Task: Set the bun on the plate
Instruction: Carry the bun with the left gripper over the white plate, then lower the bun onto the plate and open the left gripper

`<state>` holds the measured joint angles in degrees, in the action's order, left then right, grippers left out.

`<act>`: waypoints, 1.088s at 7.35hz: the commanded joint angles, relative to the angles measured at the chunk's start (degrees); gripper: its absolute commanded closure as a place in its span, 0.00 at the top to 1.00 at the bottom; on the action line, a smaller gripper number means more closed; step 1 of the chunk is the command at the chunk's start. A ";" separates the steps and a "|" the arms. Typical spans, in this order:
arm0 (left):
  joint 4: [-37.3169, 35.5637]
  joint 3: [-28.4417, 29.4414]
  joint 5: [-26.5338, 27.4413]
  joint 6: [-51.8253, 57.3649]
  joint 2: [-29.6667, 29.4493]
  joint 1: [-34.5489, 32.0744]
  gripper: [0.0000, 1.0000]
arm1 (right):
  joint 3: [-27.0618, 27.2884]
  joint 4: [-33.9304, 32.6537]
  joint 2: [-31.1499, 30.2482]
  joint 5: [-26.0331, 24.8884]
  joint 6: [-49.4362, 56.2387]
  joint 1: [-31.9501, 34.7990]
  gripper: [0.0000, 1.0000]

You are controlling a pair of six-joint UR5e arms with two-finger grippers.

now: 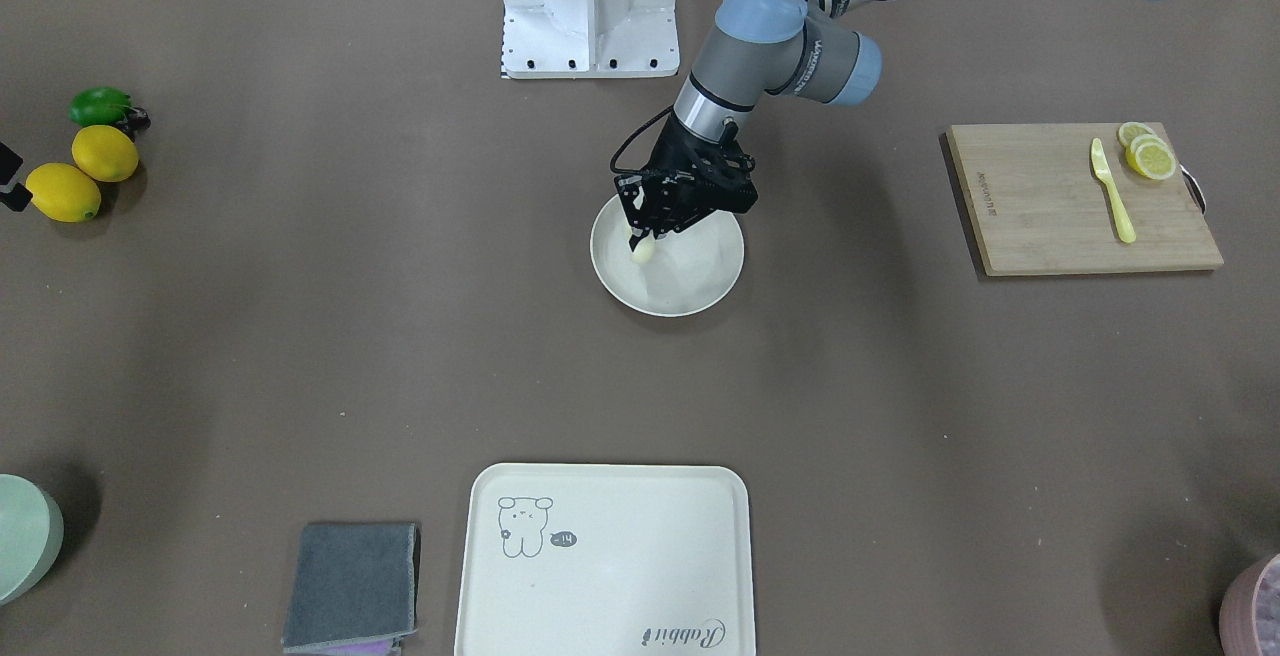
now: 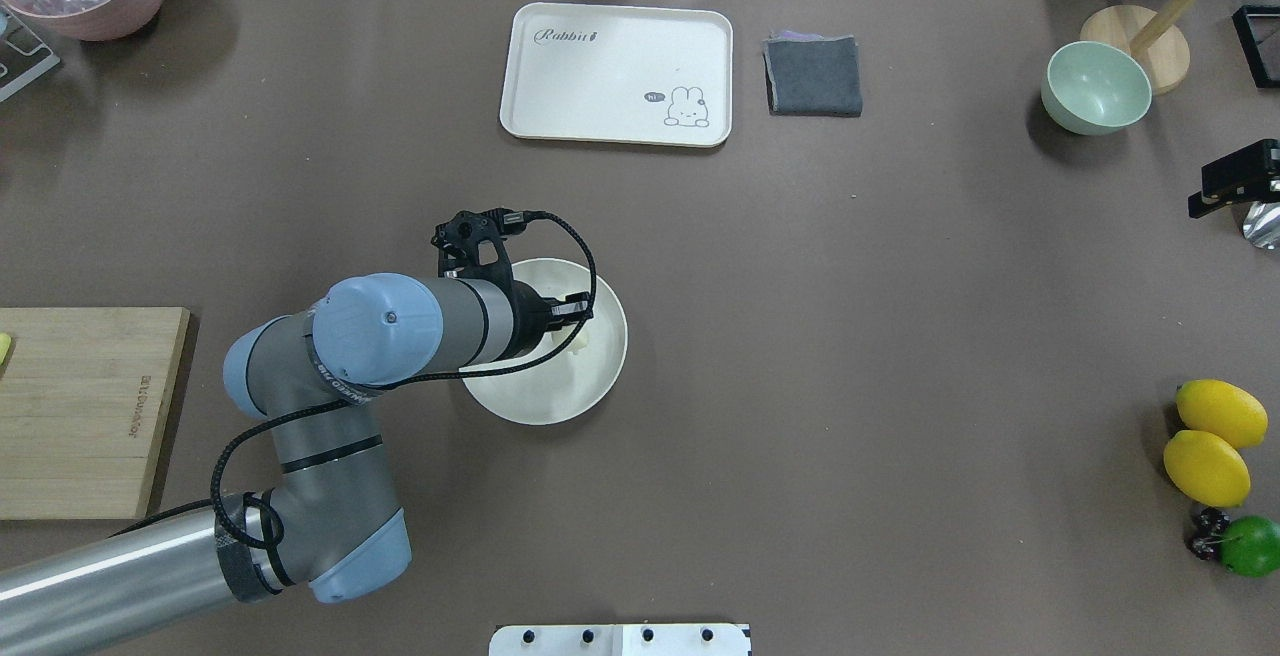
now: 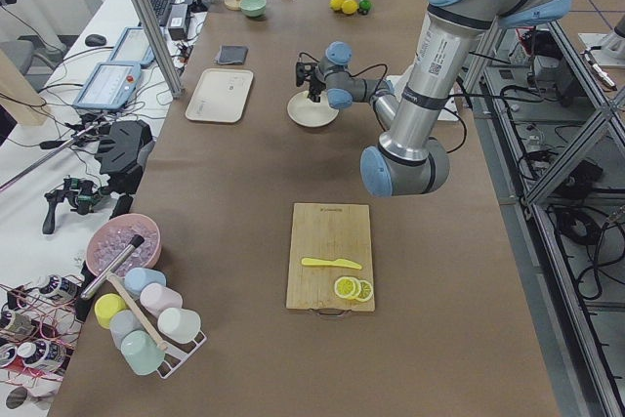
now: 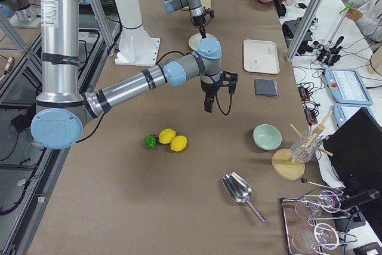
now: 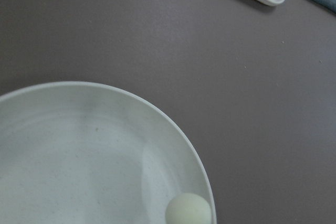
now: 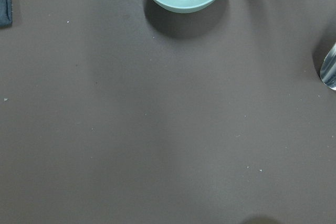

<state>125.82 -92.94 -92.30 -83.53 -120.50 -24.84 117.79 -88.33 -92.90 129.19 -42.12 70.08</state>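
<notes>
Left grip unclear, apart or clamped, right grip wide open: left end effector [image 1: 643, 232] over plate [image 1: 700, 281] w/ bun [image 1: 642, 252] at tips; right end effector [image 4: 208, 108] above worktop [image 4: 197, 195].

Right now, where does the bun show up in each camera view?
Front-facing: bun at centre, on the plate's left side.
Overhead: left of centre, on the plate's right side.
Exterior left: too small to tell.
Exterior right: too small to tell.
Left wrist: bottom edge, just inside the rim.
Right wrist: not in it.
Shared landmark: the plate.

Bun [image 1: 643, 251] on plate [image 1: 690, 281] near rim; tray [image 2: 600, 66] beyond plate; cloth [image 2: 813, 76] right of tray.
</notes>
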 commanded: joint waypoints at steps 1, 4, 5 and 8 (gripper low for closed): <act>-1.19 -0.05 0.19 2.85 0.36 -0.21 0.98 | 0.15 0.00 -0.09 0.01 -0.07 0.14 1.00; -17.06 -9.30 -1.65 11.17 0.36 -0.74 0.98 | 0.24 0.09 -2.10 0.80 3.24 1.81 1.00; -26.67 -13.63 -1.57 11.20 -0.78 -0.56 0.98 | 0.07 0.00 -3.33 1.93 5.36 3.03 1.00; -27.29 -13.84 -1.92 11.28 -1.05 -1.43 0.98 | -0.46 0.00 -3.77 3.62 6.69 4.62 1.00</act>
<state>99.46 -106.02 -93.83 -72.44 -121.47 -25.36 117.52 -88.33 -96.34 132.66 -36.21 74.26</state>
